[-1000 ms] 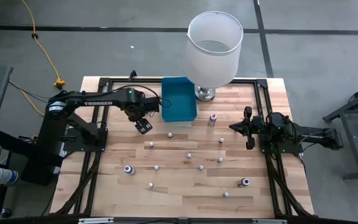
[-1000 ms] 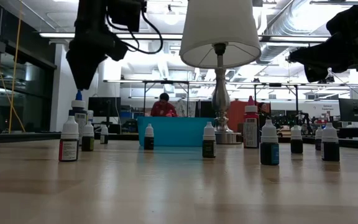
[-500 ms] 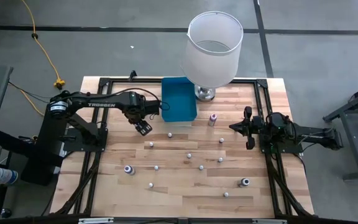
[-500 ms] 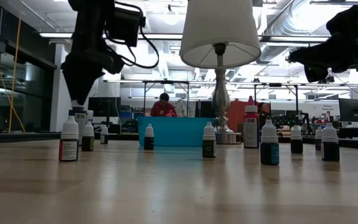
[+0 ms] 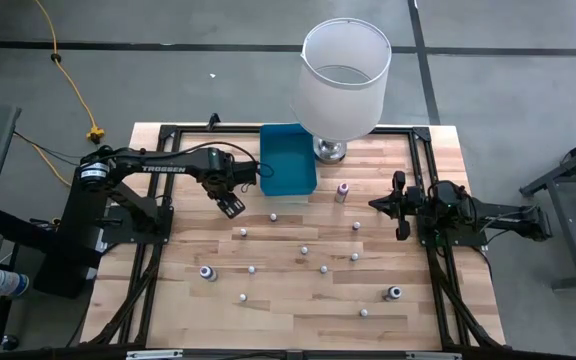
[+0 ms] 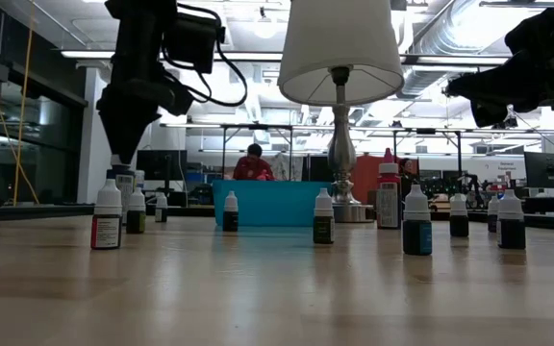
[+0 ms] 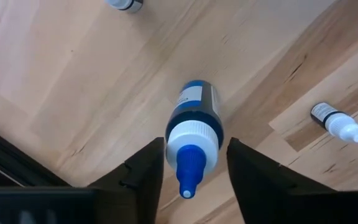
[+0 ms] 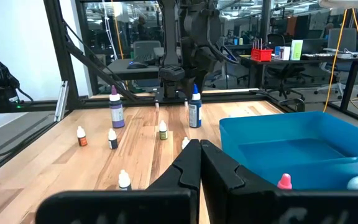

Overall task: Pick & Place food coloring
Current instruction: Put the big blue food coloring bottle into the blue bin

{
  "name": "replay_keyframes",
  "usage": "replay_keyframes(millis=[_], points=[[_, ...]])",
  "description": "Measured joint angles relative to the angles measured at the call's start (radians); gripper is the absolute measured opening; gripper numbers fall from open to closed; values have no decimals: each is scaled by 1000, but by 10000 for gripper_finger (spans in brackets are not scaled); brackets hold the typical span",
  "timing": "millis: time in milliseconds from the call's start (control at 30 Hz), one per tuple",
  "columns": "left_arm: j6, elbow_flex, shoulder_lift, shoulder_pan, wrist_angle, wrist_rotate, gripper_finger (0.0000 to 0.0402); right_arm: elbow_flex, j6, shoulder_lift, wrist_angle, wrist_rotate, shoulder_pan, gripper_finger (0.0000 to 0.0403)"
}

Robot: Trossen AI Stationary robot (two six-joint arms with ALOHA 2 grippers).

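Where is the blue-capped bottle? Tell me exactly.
The blue-capped bottle stands upright on the table's left side, between the left pincer's fingers, just left of the blue bin.

Left pincer point(image 5: 233, 206) points down, fingers parted; right pincer point(image 5: 400, 205) hangs closed, arm waiting.

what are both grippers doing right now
Left gripper: open, fingers either side of the blue bottle, not gripping yet.
Right gripper: shut, empty.

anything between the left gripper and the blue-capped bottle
Nothing visible. The left gripper is right above the blue-capped bottle, one finger at each side of its cap, with small bottles on the table around it.
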Motion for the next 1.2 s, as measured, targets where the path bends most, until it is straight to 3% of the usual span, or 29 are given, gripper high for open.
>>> replay_keyframes(millis=[300,667,900,1033,1200], points=[[24,0,-1,0,0,1,113,0,0,0,0,0,0,0],[51,2,-1,0,-22,18,109,0,0,0,1,0,0,0],[98,108,-3,0,-119,30,108,0,0,0,1,0,0,0],[196,206,-3,0,-135,24,108,0,0,0,1,0,0,0],[443,293,-3,0,-131,-53,107,0,0,0,1,0,0,0]])
